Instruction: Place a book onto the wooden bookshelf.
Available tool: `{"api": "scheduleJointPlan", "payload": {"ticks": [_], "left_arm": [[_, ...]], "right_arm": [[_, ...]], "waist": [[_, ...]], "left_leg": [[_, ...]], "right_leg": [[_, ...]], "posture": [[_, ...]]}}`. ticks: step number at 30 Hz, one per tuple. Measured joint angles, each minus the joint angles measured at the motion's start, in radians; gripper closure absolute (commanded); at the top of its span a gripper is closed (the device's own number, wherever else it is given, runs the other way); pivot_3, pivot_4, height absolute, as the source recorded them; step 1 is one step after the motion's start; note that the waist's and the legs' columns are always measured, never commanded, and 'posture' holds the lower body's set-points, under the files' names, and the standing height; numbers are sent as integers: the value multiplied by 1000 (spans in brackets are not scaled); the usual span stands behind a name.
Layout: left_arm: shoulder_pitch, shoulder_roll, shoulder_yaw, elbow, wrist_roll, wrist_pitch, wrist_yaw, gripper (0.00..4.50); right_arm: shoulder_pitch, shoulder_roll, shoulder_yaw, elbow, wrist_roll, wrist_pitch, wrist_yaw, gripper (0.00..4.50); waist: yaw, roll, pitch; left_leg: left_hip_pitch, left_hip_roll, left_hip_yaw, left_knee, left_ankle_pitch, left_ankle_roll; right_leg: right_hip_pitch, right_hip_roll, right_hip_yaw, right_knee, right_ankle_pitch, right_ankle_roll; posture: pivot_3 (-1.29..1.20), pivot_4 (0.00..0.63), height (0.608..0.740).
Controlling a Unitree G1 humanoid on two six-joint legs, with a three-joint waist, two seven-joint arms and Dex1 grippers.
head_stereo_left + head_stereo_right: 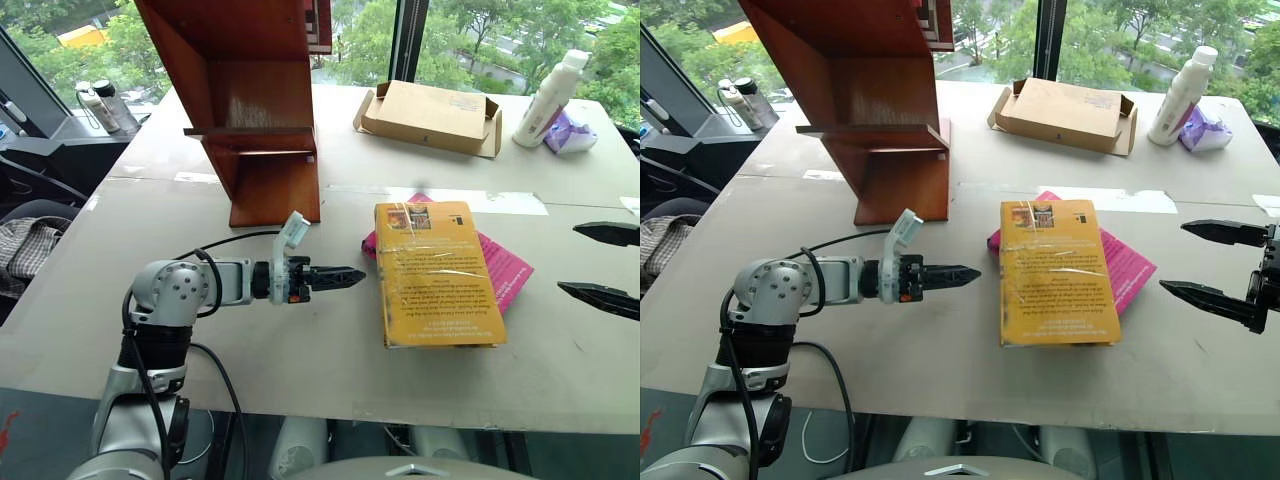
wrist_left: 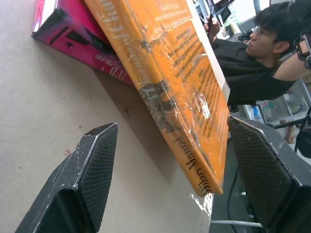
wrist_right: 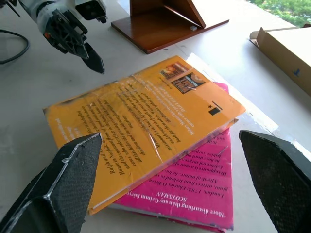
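Observation:
The book, thick, yellow-orange and plastic-wrapped, lies flat on the table on top of a magenta-pink book. The wooden bookshelf, reddish-brown, stands at the back left of the table. My left gripper points level at the book's left long edge from a short gap. In the left wrist view it is open, with the spine just beyond its fingers. My right gripper hovers to the right of both books, wide open and holding nothing. Its wrist view looks across the book's cover.
A flat cardboard box lies at the back of the table. A white bottle and a purple bag are at the back right. A person sits beyond the table's right side. A black cable runs by my left arm.

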Motion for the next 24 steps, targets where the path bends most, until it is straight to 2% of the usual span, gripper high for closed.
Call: {"api": "scheduleJointPlan", "payload": {"ticks": [6,12,19,24], "left_arm": [[-35,-54,55,62,-18,78,41,780],[-98,-176,100,177,-31,153,98,780],[-130,-257,50,278,39,129,68,780],[-156,-301,-41,378,141,56,-30,780]], "right_arm": [[-112,-65,52,93,33,-11,96,27],[-172,-76,88,134,43,-41,149,27],[-113,-72,59,120,49,-38,148,27],[-5,-41,-32,62,58,-30,142,27]], "waist": [[-1,0,0],[-1,0,0],[0,0,0],[0,0,0]], "left_leg": [[0,0,0,0,0,0],[0,-1,0,0,0,0],[0,-2,0,1,0,0],[0,-5,-1,0,0,0]], "right_leg": [[0,-1,-1,1,0,1],[0,-1,-1,1,2,3],[0,-1,-1,1,2,3],[0,-1,-2,1,2,3]], "posture": [[0,150,733],[0,150,733],[0,150,733],[0,150,733]]}}
